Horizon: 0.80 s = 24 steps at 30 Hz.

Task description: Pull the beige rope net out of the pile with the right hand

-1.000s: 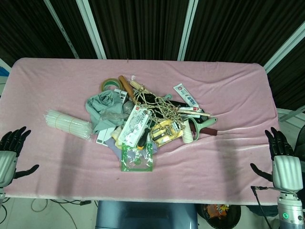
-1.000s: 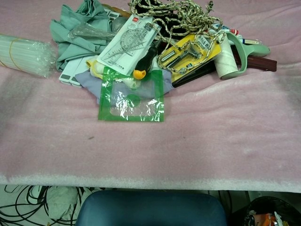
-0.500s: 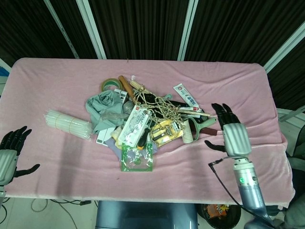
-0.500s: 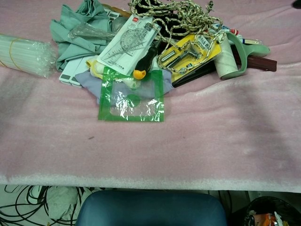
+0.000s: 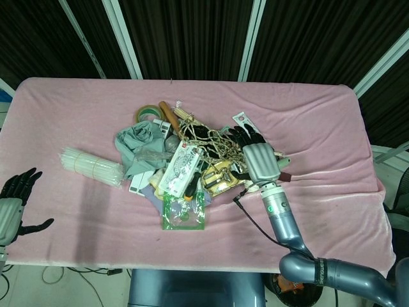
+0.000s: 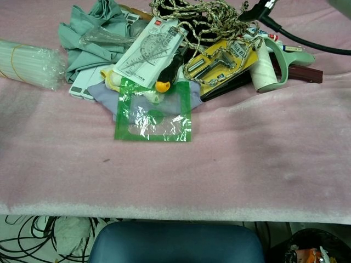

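Note:
The beige rope net [image 5: 206, 137] lies tangled on top of the pile at the middle of the pink table, draped over a yellow card and dark items. In the chest view the net [image 6: 204, 21] fills the top centre. My right hand [image 5: 257, 160] hovers over the pile's right side with its fingers [image 5: 245, 135] spread and pointing at the net's right edge; it holds nothing. Only a dark bit of that hand and its cable [image 6: 305, 43] show in the chest view. My left hand [image 5: 15, 199] stays open at the table's near left edge, far from the pile.
The pile holds a grey-green cloth [image 5: 137, 144], a white ruler pack [image 5: 179, 167], a yellow tool card [image 6: 221, 57], a green pouch [image 5: 184, 212], a tape roll [image 5: 147, 112] and a toothpaste tube [image 5: 242, 119]. A bundle of white sticks [image 5: 91, 166] lies to the left.
My right hand has swung in from the table's near right edge, leftward and forward, to hover over the pile's right side. The left hand and the pile have not moved.

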### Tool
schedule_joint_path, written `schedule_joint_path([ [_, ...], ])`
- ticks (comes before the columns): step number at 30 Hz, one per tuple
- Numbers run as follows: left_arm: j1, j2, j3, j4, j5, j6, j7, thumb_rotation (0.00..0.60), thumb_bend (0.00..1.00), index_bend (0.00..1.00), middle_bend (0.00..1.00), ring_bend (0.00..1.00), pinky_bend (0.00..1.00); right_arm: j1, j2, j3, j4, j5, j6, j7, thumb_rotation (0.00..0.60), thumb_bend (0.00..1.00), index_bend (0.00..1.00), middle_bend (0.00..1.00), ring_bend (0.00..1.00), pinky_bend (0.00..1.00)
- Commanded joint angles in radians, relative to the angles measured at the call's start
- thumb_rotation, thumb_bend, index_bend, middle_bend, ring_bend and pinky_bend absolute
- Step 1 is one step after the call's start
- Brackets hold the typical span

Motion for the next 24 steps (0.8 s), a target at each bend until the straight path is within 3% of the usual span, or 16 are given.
schedule_joint_path([
  [1, -0.002, 0.003, -0.001, -0.002, -0.006, -0.006, -0.007, 0.600, 0.00, 0.00, 0.00, 0.00, 0.00, 0.068, -0.068, 0.023, 0.107, 0.049, -0.046, -0.016, 0.600, 0.11, 0.14, 0.15, 0.09, 0.22],
  [11, -0.007, 0.013, -0.005, -0.009, -0.023, -0.025, -0.030, 0.600, 0.00, 0.00, 0.00, 0.00, 0.00, 0.147, -0.162, 0.006, 0.274, 0.091, -0.085, 0.009, 0.600, 0.13, 0.23, 0.19, 0.12, 0.25],
  [15, -0.008, 0.016, -0.005, -0.012, -0.026, -0.030, -0.037, 0.600, 0.00, 0.00, 0.00, 0.00, 0.00, 0.156, -0.183, -0.009, 0.320, 0.097, -0.095, 0.027, 0.600, 0.24, 0.32, 0.27, 0.17, 0.28],
  [19, -0.008, 0.018, -0.006, -0.014, -0.030, -0.032, -0.039, 0.600, 0.00, 0.00, 0.00, 0.00, 0.00, 0.163, -0.203, -0.014, 0.354, 0.077, -0.084, 0.063, 0.600, 0.42, 0.52, 0.45, 0.35, 0.42],
  [24, -0.008, 0.018, -0.005, -0.017, -0.030, -0.031, -0.037, 0.600, 0.00, 0.00, 0.00, 0.00, 0.00, 0.167, -0.208, -0.015, 0.380, 0.042, -0.064, 0.101, 0.600, 0.53, 0.72, 0.62, 0.56, 0.61],
])
